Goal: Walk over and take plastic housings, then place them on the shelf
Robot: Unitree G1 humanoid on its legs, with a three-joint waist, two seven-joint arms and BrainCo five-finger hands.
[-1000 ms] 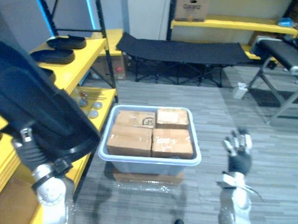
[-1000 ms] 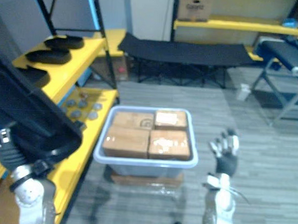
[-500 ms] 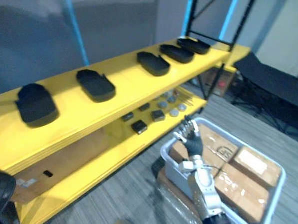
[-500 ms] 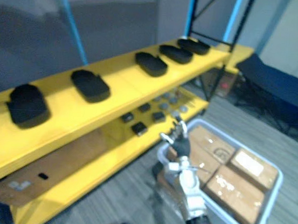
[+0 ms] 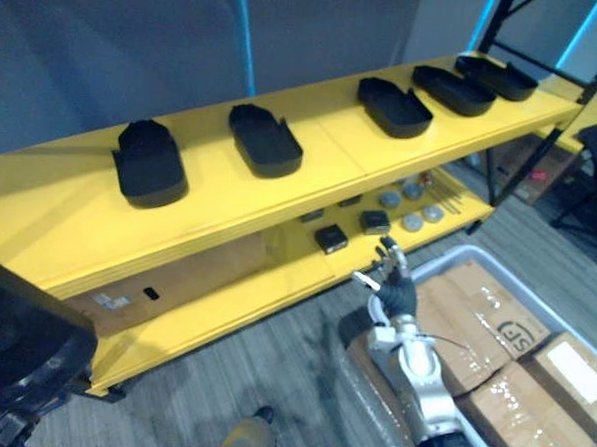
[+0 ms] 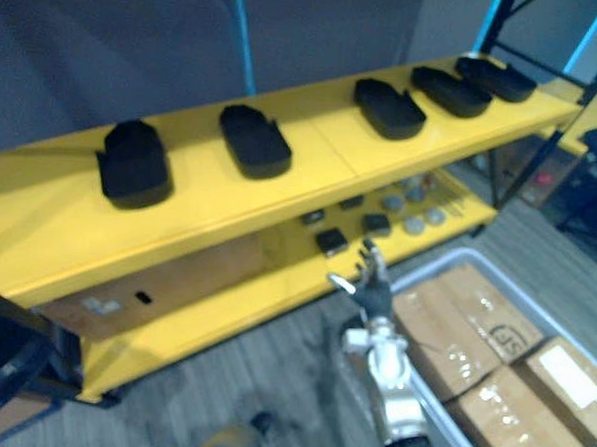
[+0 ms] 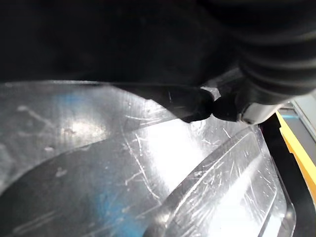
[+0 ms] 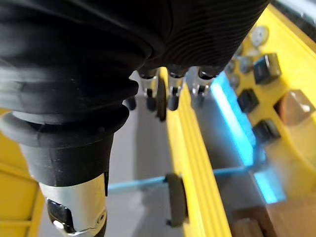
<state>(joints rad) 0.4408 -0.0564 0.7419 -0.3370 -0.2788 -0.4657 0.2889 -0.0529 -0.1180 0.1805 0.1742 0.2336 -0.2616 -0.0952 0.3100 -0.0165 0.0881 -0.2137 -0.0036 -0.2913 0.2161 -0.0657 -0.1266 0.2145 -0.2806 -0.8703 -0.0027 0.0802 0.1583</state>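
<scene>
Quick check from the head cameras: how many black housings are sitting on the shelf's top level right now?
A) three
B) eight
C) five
C: five housings lie spaced in a row along the top level of the shelf.

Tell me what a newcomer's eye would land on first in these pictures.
A long yellow shelf runs across the head views, with five black plastic housings spaced in a row along its top level. In front of its lower level, the right hand is raised with straight fingers, holding nothing. At the lower right sits a grey bin packed with taped cardboard boxes.
</scene>
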